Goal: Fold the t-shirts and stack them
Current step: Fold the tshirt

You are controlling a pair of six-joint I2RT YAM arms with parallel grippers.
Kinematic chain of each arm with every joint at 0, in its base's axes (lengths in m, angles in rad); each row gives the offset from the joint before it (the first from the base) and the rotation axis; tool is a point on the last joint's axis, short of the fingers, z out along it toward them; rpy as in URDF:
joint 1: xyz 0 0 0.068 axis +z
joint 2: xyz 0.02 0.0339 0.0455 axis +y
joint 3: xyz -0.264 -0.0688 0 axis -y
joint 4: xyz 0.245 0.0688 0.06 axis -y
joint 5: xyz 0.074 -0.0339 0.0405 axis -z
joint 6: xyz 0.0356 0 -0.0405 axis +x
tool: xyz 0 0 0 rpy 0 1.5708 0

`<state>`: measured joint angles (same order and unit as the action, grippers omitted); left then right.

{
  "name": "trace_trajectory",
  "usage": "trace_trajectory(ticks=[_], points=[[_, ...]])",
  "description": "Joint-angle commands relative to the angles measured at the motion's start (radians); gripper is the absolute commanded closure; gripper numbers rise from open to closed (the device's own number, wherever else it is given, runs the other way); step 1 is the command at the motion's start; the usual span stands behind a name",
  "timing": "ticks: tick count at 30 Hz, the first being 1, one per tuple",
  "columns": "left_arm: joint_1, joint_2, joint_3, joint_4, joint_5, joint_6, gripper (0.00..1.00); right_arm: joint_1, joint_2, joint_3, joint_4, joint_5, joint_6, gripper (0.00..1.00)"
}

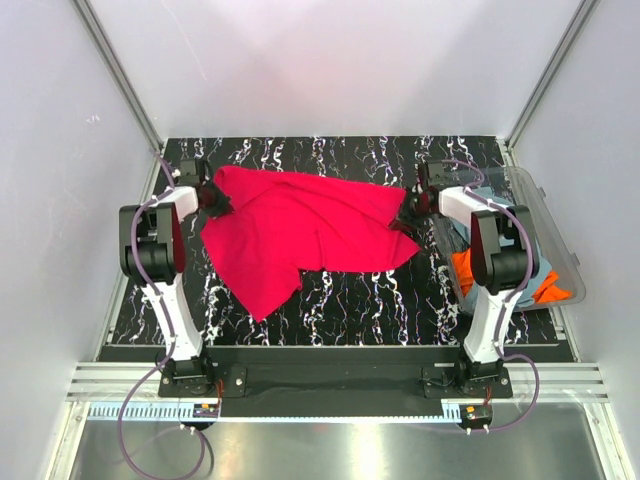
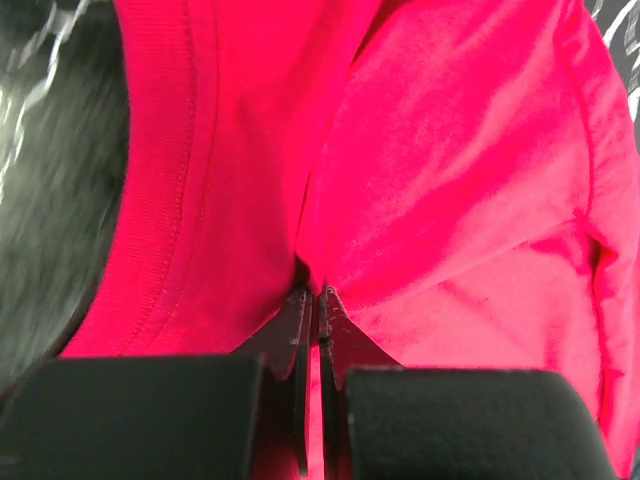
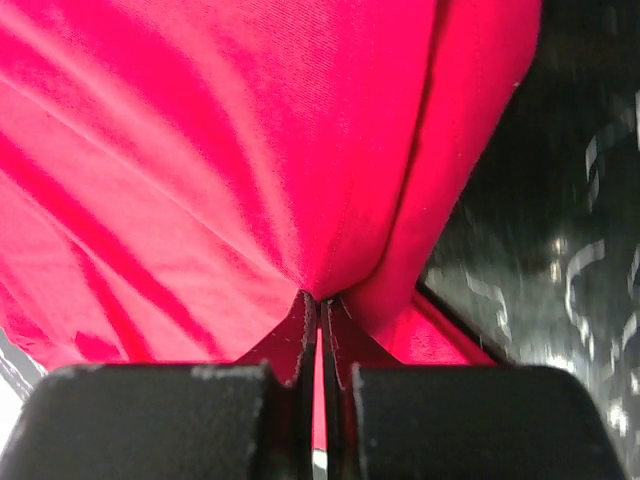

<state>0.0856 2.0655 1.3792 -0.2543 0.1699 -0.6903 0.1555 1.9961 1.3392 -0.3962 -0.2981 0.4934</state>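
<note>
Crimson cloth, the red t-shirt (image 1: 300, 235), spreads across the middle of the black, white-veined counter (image 1: 400, 300). It is stretched between both arms, and one corner trails toward 7 o'clock. The left hand (image 1: 213, 203), at the shirt's 9 o'clock, is pinched tight on a fold beside a ribbed, stitched band. The right hand (image 1: 410, 215), at 3 o'clock, is clamped on a gathered edge. A clear plastic tub (image 1: 555, 230) sits at the counter's 3 o'clock side. It holds a crumpled orange t-shirt (image 1: 462, 270) and a grey-blue t-shirt (image 1: 457, 238), both partly hidden by the right arm.
</note>
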Motion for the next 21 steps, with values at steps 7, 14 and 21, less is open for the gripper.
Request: trace_trajectory(ticks=[7, 14, 21], points=[[0.098, -0.157, -0.170, -0.238, -0.102, 0.029, 1.00, 0.021, -0.296, -0.221, -0.003, -0.007, 0.059, 1.00], [0.114, -0.364, -0.216, -0.243, -0.078, 0.158, 1.00, 0.095, -0.482, -0.396, -0.027, -0.009, 0.137, 1.00], [0.062, -0.360, -0.026, -0.183, 0.011, 0.210, 1.00, 0.052, -0.306, -0.060, -0.105, 0.077, -0.033, 1.00]])
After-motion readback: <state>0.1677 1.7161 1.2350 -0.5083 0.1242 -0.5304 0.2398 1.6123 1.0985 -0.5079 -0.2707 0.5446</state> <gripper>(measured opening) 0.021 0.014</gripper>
